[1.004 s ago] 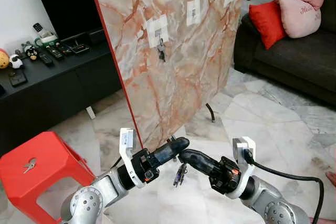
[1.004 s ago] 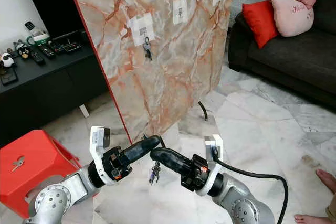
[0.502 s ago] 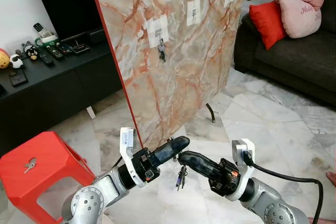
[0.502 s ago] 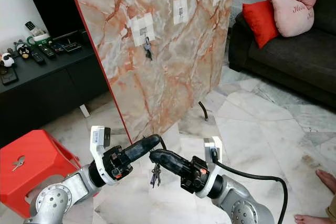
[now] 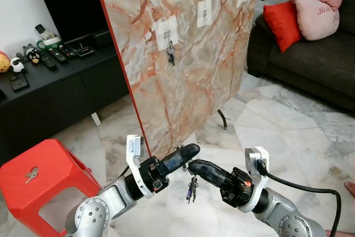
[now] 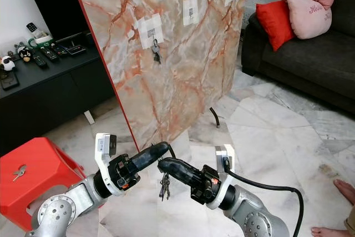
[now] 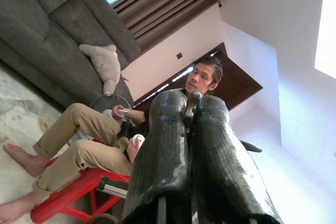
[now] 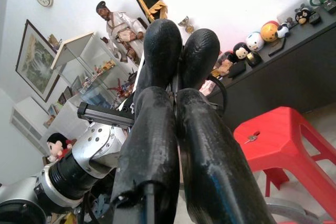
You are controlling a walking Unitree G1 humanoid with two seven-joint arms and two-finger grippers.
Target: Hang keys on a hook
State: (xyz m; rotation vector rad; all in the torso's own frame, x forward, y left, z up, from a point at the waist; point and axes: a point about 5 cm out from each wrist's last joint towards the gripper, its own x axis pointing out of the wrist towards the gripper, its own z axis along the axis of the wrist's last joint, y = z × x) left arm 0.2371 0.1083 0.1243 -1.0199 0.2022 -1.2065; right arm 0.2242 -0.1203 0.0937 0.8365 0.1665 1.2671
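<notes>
Two jaws tip-to-tip | metal keys (image 5: 191,188) dangling | veined marble board (image 5: 183,48)

Left gripper (image 6: 160,150) and right gripper (image 6: 165,164) meet tip to tip, key bunch (image 6: 165,185) dangling beneath; another key set (image 6: 155,50) hangs on marble board (image 6: 188,65).

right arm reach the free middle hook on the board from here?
Probably not without stepping closer. The right gripper sits low, meeting the left gripper at the keys; the middle hook is high on the marble board, though nothing blocks the way.
</notes>
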